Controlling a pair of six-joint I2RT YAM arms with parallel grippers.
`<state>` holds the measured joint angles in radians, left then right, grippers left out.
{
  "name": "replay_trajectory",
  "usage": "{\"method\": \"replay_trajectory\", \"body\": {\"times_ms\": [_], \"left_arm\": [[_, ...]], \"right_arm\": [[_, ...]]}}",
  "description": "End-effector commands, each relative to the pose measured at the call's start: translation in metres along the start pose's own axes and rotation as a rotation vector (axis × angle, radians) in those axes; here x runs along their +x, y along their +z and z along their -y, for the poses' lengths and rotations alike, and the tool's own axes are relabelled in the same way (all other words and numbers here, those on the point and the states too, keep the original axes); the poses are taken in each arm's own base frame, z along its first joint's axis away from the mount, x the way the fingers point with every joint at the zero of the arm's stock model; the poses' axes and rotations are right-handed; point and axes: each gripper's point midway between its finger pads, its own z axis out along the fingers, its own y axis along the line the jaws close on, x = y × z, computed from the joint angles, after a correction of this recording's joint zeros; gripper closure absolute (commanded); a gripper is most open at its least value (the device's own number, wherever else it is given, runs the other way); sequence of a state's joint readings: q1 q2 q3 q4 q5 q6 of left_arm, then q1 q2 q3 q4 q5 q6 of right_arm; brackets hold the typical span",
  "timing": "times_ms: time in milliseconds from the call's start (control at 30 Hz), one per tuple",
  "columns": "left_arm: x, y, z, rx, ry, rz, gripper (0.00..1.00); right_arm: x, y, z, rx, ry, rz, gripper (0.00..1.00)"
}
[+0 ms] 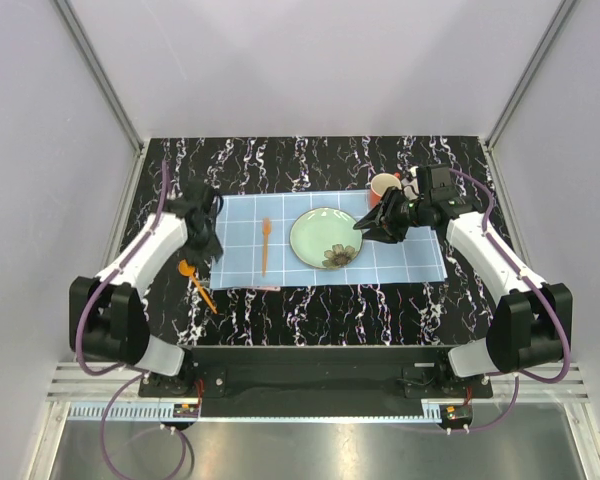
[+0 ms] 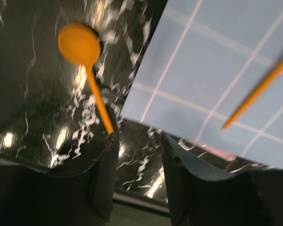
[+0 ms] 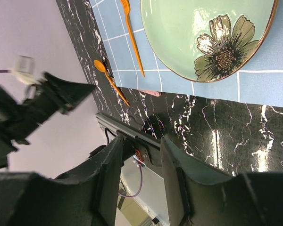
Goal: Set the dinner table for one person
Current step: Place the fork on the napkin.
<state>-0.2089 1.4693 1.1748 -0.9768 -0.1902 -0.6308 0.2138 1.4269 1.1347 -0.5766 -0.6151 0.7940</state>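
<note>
The dinner table (image 1: 380,300) is glossy black with white veins. A light blue gridded placemat (image 1: 410,262) lies on it. On the mat are a green flowered plate (image 1: 325,240) and an orange fork (image 1: 265,245). An orange spoon (image 1: 196,281) lies on the bare table just left of the mat. My left gripper (image 1: 206,246) hovers at the mat's left edge, open and empty; the left wrist view shows the spoon (image 2: 81,46) just beyond its left finger (image 2: 106,169). My right gripper (image 1: 376,226) is open and empty over the plate's right rim.
A red cup (image 1: 383,186) stands behind the right gripper at the mat's far right corner. A thin pink strip (image 1: 265,288) shows at the mat's near edge. Grey walls and metal rails enclose the table on three sides.
</note>
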Motion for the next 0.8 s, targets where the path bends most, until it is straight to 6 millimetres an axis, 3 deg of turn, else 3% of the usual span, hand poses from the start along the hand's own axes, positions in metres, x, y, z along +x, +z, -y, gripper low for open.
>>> {"method": "replay_trajectory", "body": {"times_ms": [0, 200, 767], "left_arm": [[0.034, 0.014, 0.003, 0.084, -0.071, -0.034, 0.55], [0.054, 0.017, 0.016, 0.104, -0.015, -0.075, 0.55], [0.071, 0.037, 0.037, 0.066, 0.063, -0.129, 0.54]], "right_arm": [[0.001, -0.002, -0.005, -0.03, -0.033, -0.02, 0.55], [0.005, 0.0, -0.005, -0.037, -0.031, -0.041, 0.55], [0.014, -0.005, -0.001, -0.04, -0.025, -0.045, 0.55]]}}
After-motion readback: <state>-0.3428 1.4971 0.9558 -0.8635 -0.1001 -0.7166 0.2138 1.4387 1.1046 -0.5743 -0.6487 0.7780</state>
